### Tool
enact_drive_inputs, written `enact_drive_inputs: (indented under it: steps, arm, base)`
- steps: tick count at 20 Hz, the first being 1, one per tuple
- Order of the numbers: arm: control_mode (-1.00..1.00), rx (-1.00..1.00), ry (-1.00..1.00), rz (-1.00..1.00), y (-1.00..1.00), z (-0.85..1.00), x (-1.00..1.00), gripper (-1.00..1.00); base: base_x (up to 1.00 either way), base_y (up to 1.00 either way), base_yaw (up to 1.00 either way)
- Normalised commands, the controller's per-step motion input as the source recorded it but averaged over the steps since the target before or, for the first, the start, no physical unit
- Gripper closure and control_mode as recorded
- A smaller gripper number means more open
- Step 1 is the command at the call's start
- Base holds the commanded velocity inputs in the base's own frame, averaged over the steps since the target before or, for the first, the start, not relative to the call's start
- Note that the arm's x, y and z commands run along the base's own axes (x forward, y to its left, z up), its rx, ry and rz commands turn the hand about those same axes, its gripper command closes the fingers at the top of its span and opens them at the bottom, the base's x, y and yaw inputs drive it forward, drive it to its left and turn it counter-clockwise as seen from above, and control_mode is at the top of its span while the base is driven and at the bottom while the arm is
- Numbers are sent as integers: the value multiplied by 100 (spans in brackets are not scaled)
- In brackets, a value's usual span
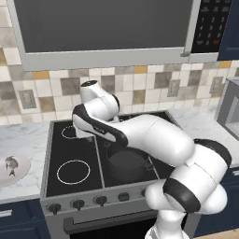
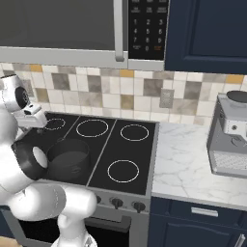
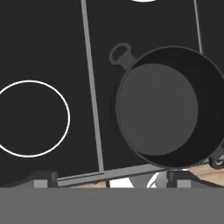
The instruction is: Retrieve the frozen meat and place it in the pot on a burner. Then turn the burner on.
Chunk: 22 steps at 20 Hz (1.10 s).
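Black cooktop [image 1: 74,154] mid-frame, pot [image 3: 168,107] right of hand view, meat [image 1: 11,165] on plate [image 1: 21,175] at left edge, gripper [image 3: 113,178] tips spread wide, holding nothing.

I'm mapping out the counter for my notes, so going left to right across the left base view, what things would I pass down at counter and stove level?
White plate with the frozen meat on it → front-left burner ring → the pot → the grey appliance at the right edge.
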Motion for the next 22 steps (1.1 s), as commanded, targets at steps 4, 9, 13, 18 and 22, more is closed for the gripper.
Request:
enact_drive_inputs:
  steps: [4, 9, 13, 18, 22]
  arm:
    - [-100, -4, 19, -9, 100, -76, 17, -100]
    - [-100, -10, 3, -12, 99, -12, 6, -100]
    - [-100, -13, 8, 0, 86, 5, 6, -100]
    - [-100, -1, 0, 2, 97, -8, 36, -100]
    - [-100, 2, 1, 7, 81, -6, 23, -100]
  base:
    - [0, 0, 0]
    - [0, 0, 0]
    - [0, 0, 0]
    - [0, 0, 0]
    - [0, 0, 0]
